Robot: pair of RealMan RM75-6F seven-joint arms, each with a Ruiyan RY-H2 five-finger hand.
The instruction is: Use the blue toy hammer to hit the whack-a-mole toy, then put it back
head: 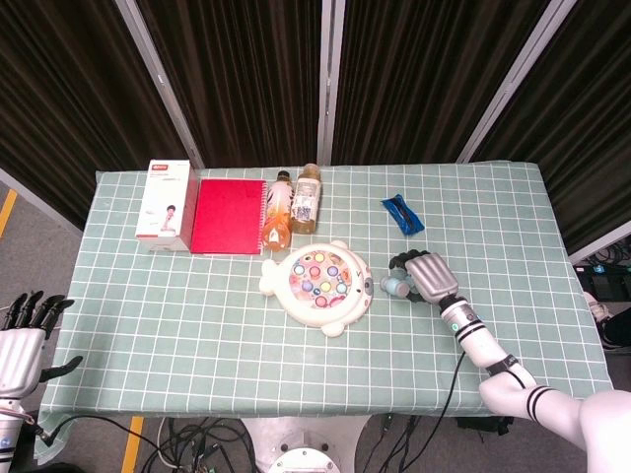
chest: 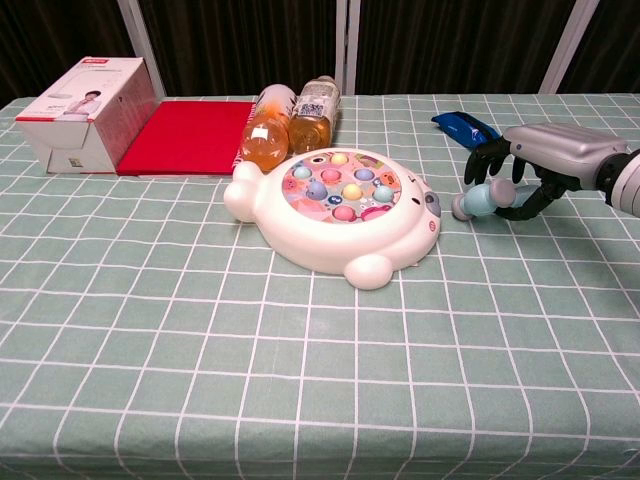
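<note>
Chest view: blue toy hammer (chest: 478, 201) is lying on the table under the opened right hand (chest: 540, 160), head just beside the whack-a-mole toy (chest: 335, 205). Likely light, rigid, slick plastic.

The blue toy hammer's (chest: 478, 200) handle is on the table under the right hand's (chest: 535, 165) opened fingers (chest: 500, 152)
</note>
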